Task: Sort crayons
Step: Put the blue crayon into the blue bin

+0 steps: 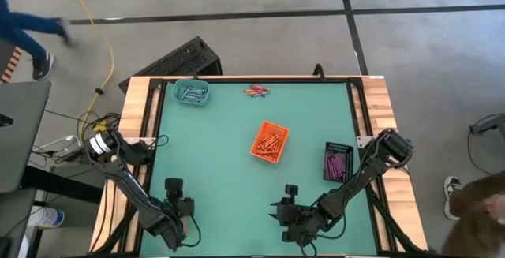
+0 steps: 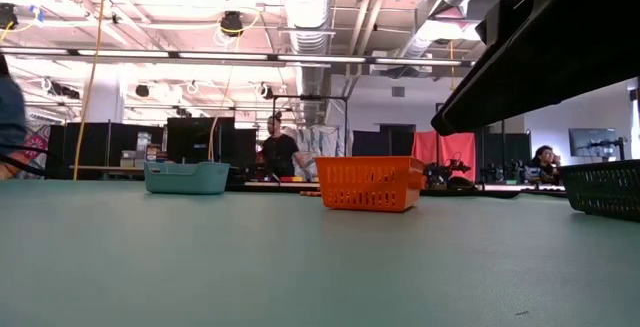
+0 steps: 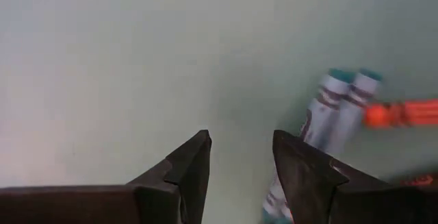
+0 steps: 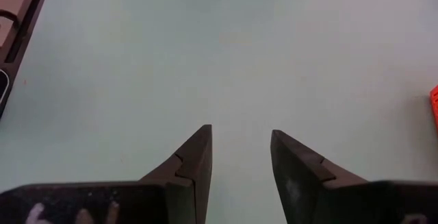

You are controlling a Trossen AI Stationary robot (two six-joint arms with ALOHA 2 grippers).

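On the green table point(image 1: 229, 179), seen from above, three small trays hold sorted stock and one loose cluster lies apart.

Teal tray point(image 1: 191, 93), far left corner: blue-grey crayons point(image 1: 192, 94), thin short sticks lying jumbled inside.

Orange tray point(image 1: 269, 142), near the table's middle, set at a tilt: orange-red crayons point(image 1: 271, 142), packed roughly side by side. From the low view the same tray shows as a slotted orange basket; its contents are hidden behind the wall.

Black tray point(image 1: 338, 162), right side: purple-pink crayons point(image 1: 337, 164), laid mostly lengthwise.

Loose crayons point(image 1: 256, 91), far edge, between the teal tray and the table's far right corner: a few orange-red sticks with a blue-grey one among them, touching or overlapping.

Left gripper point(image 1: 175, 211), near edge, left: fingers spread apart with nothing between them. Its wrist view shows two blue-grey crayons point(image 3: 335, 107) with teal tips, side by side, just beside one finger, and an orange-red crayon point(image 3: 400, 113) meeting their far ends.

Right gripper point(image 1: 286, 215), near edge, right of centre: fingers spread, bare table between them.
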